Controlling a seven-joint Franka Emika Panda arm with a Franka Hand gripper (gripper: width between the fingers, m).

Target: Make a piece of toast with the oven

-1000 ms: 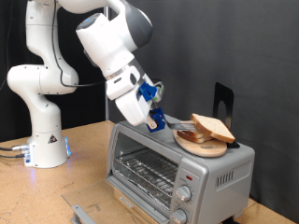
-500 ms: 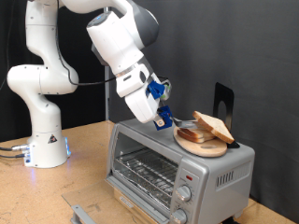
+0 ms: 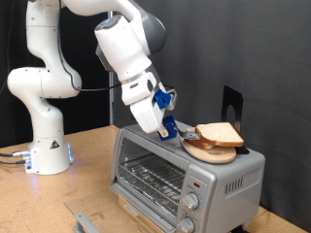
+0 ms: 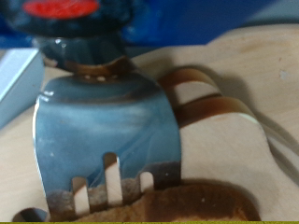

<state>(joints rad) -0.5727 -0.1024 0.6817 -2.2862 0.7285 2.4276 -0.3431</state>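
Note:
Two bread slices lie stacked on a round wooden plate (image 3: 206,151) on top of the oven (image 3: 209,175). The upper slice, the piece of toast (image 3: 222,133), is pale tan with a brown crust. My gripper (image 3: 168,120), with blue fingers, is just to the exterior view's left of the plate. It is shut on a metal fork (image 3: 182,132). In the wrist view the fork's blade (image 4: 107,121) fills the middle and its tines touch the brown crust (image 4: 192,201).
The oven's wire rack (image 3: 151,179) shows through its front, and the round knobs (image 3: 194,202) are at its right front. A dark upright object (image 3: 231,103) stands behind the plate. The robot base (image 3: 44,146) stands on the wooden table at the exterior view's left.
The arm has barely moved the gripper and fork. The upper slice, tilted before, now lies flatter on the stack.

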